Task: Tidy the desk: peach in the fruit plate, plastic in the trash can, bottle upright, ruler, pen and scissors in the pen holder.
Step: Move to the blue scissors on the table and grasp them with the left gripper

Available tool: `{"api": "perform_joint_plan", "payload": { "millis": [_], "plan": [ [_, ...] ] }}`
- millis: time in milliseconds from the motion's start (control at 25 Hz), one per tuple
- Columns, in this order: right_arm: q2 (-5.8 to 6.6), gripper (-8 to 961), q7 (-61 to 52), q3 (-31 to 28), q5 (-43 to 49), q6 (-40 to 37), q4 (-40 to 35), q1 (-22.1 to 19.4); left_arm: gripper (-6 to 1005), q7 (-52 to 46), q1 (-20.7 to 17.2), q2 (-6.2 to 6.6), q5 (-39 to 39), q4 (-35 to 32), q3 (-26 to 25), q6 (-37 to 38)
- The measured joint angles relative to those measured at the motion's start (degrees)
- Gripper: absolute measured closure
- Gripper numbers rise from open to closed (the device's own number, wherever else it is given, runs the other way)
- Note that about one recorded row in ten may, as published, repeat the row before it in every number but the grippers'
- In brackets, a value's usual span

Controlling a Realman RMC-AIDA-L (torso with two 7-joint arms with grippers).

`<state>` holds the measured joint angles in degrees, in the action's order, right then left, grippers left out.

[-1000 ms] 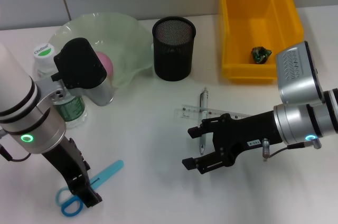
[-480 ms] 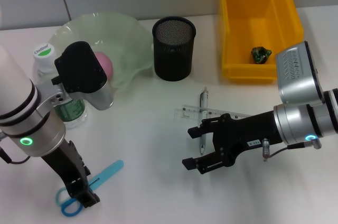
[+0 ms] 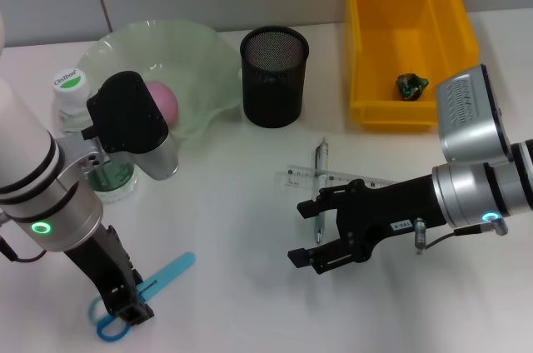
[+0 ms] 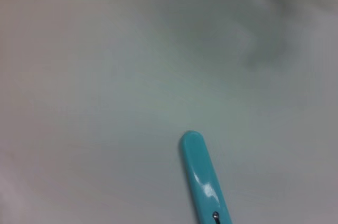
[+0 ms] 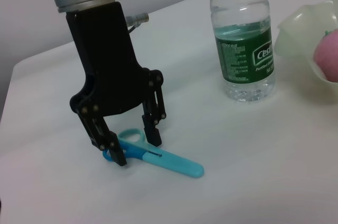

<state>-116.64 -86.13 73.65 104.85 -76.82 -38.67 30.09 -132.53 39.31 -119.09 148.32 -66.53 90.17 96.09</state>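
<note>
The blue scissors lie flat near the table's front left. My left gripper stands over their handles. The right wrist view shows this left gripper open, one finger on each side of the scissors handle. The left wrist view holds only the scissors' blade end. My right gripper hangs open just in front of the pen and the clear ruler. The peach lies in the green fruit plate. The bottle stands upright. Green plastic sits in the yellow trash can.
The black mesh pen holder stands at the back centre, between the plate and the yellow bin. The bottle stands beside the plate, just behind my left arm. The table's left edge runs close behind the left gripper in the right wrist view.
My left arm has shifted a little toward the front left and its gripper has sunk lower over the scissors' handles. The right arm has not moved.
</note>
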Motion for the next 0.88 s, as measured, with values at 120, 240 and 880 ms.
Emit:
{"api": "perform_joint_plan", "payload": {
  "millis": [120, 240, 880],
  "plan": [
    [0.01, 125, -0.01, 0.0, 0.0, 0.0, 0.0, -0.04, 500, 0.0, -0.09, 0.0, 0.05, 0.0, 0.18, -0.17],
    [0.05, 125, -0.01, 0.0, 0.0, 0.0, 0.0, -0.04, 499, 0.0, -0.25, 0.0, 0.31, 0.0, 0.7, -0.63],
    [0.2, 125, -0.15, 0.0, 0.0, 0.1, 0.0, -0.12, 543, 0.21, -0.25, 0.0, 1.14, 0.75, 0.87, -1.57]
  ]
}}
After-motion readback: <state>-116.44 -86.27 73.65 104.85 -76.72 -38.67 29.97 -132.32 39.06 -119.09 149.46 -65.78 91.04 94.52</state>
